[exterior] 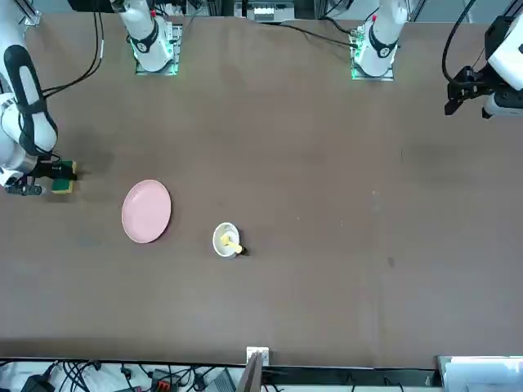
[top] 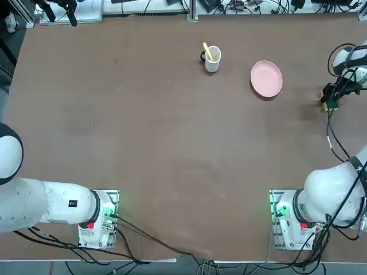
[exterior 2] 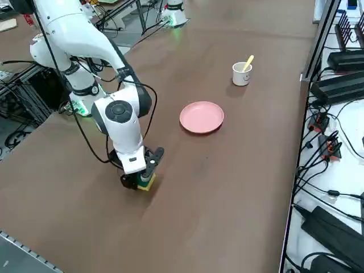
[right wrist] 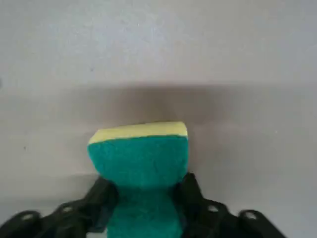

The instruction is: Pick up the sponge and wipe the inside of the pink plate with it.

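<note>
The right end effector [right wrist: 143, 198] is pressing its two black fingers [right wrist: 101, 201] against either side of the sponge [right wrist: 141, 158], gripping the small green-and-yellow block at the robot's far right of the brown surface [top: 172, 149]. In the wrist view the green layer is facing the camera, the yellow layer is showing as a strip along the sponge's far edge, and the sponge's waist is looking pinched where the fingers are meeting it. From overhead, the end effector [top: 331, 98] and the sponge [top: 331, 105] are sitting close to the surface's right edge, with the arm's white links curving in from the side. The raised side camera is showing the end effector [exterior 2: 140, 178] pointing down, the sponge [exterior 2: 145, 183] low at the surface beneath it; whether the block is resting there or lifted just clear cannot be told. The pink plate [top: 266, 78] is lying flat and apart from the sponge, toward the middle of the surface, its inside bare. Beyond the plate, a white mug [top: 213, 59] with a yellow stick [top: 207, 50] leaning out of it is standing farther from the working arm. From across the surface, sponge [exterior: 64, 178], plate [exterior: 146, 211] and mug [exterior: 226, 240] are forming a loose row.
</note>
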Motion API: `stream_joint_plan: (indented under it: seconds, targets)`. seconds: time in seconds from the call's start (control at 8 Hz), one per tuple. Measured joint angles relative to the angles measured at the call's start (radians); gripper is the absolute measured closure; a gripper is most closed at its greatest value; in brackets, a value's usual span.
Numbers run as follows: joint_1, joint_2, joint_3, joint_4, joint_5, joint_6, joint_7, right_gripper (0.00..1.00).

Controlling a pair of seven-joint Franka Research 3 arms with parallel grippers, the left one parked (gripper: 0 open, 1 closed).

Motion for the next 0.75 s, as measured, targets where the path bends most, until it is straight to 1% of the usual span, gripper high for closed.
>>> stream_joint_plan:
  seconds: [0.12,0.38,0.5,0.62,0.75]
  targets:
    - [0.000,-0.003,0.003,0.005,0.000,0.000,0.000,0.57]
    - [0.007,-0.033,0.014,0.020,0.000,-0.018,0.000,0.63]
    - [0.022,-0.059,0.018,0.036,0.000,-0.052,0.000,0.63]
    - [0.051,-0.094,0.022,0.058,0.002,-0.106,0.011,0.63]
    - [0.099,-0.130,0.025,0.081,0.006,-0.170,0.057,0.63]
